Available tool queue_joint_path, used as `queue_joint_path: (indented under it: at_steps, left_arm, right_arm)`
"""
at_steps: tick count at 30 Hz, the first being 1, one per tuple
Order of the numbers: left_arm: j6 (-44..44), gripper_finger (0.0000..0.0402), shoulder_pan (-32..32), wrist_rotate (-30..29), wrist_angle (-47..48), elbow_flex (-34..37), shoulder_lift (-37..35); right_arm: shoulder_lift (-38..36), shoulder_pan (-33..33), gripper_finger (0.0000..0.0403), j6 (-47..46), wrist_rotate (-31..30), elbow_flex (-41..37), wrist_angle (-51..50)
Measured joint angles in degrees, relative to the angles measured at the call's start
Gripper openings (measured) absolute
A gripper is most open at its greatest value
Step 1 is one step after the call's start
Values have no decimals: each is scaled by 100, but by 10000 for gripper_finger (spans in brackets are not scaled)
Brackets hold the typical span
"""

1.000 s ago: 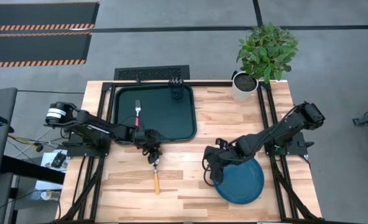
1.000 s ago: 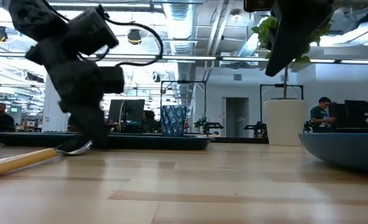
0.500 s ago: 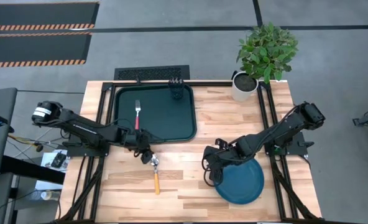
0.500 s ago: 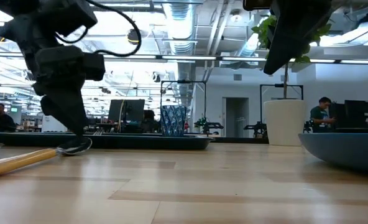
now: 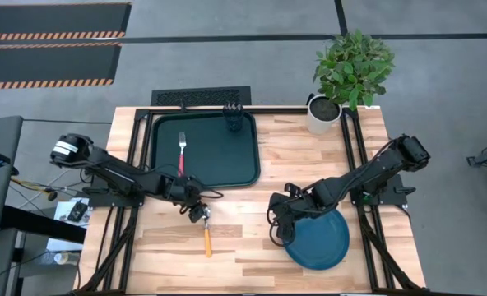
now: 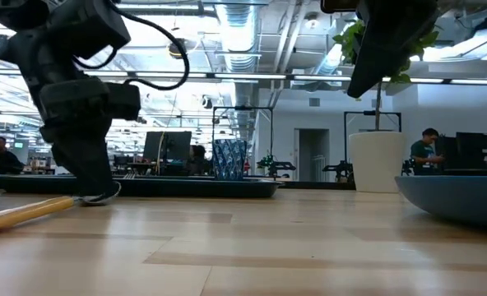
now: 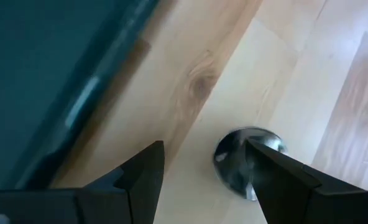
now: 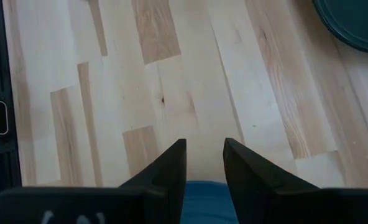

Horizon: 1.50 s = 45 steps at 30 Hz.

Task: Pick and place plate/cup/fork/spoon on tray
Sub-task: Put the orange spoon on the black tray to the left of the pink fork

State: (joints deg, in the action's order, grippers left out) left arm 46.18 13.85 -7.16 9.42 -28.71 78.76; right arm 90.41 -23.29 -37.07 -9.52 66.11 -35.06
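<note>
Fork and cup on tray; spoon, plate on table.

No legible text anywhere.

Dark green tray, teal-blue plate

One tray, one plate, one cup. One fork, one spoon, one potted plant. Two arms.
</note>
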Motion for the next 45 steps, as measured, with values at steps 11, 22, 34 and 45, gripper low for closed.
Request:
queue_joint_path:
  at_steps: [11,22,34,45]
  left_arm:
    - [6,171,2,175,-384,-11,324]
    - [275,10,14,447,-489,-26,323]
    - [238,1,-160,882,-892,11,34]
    - [-1176,1,-1882,1574,1352,-724,-1237]
  right_arm:
    - [0,0,134,8,-75,0,-44]
    - [0,0,134,1,-264,0,-44]
    - [0,0,134,1,-319,0,-47]
    - [0,0,134,4,-411,0,-48]
